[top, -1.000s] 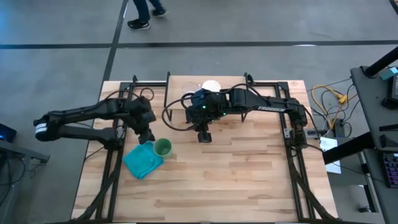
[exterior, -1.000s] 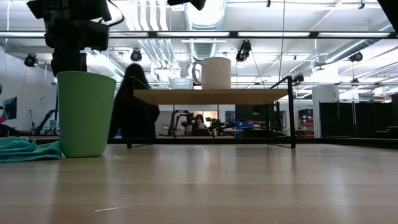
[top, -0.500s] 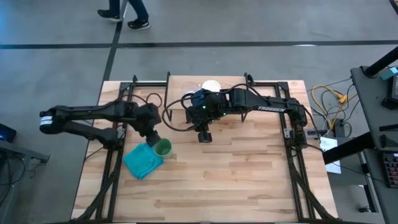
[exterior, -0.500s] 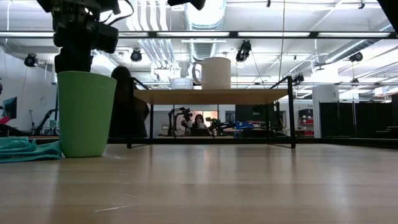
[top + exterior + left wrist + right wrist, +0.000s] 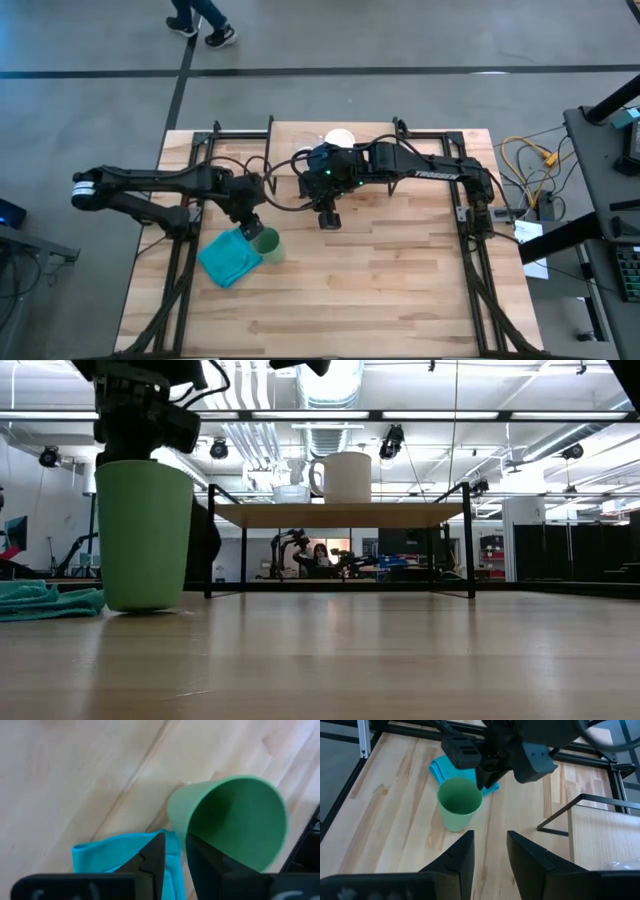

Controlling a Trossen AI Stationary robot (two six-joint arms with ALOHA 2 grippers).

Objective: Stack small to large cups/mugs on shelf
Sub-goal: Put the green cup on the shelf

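The green cup (image 5: 266, 245) (image 5: 145, 535) (image 5: 459, 802) stands left of the table's middle, beside a teal cloth (image 5: 228, 260). My left gripper (image 5: 252, 228) (image 5: 175, 855) is open at its rim from above. My right gripper (image 5: 328, 218) (image 5: 490, 852) hangs open above the table's middle, in front of the shelf (image 5: 340, 515), touching nothing. The white mug (image 5: 345, 477) (image 5: 340, 136) and the small glass cup (image 5: 291, 493) stand side by side on the shelf board. My left gripper straddles the green cup's wall at the rim (image 5: 181, 831) on the side toward the cloth, one finger (image 5: 205, 857) inside the cup and one (image 5: 154, 855) outside. The fingers come from above, slanting down. The cup is tipped a little, its base at the tabletop in the low view.
The teal cloth (image 5: 115, 860) (image 5: 40, 600) lies crumpled against the cup's left side. The shelf's black legs (image 5: 468, 540) and the black frame rails (image 5: 185, 270) border the work area. Bare wood (image 5: 380, 290) stretches toward the near and right edges. A person walks beyond the table (image 5: 200, 20).
My left gripper has travelled toward the table's right and near edge, from beside the cloth onto the green cup's rim. The cup has slid a little toward the near and right edges, away from the cloth. The right arm has kept still.
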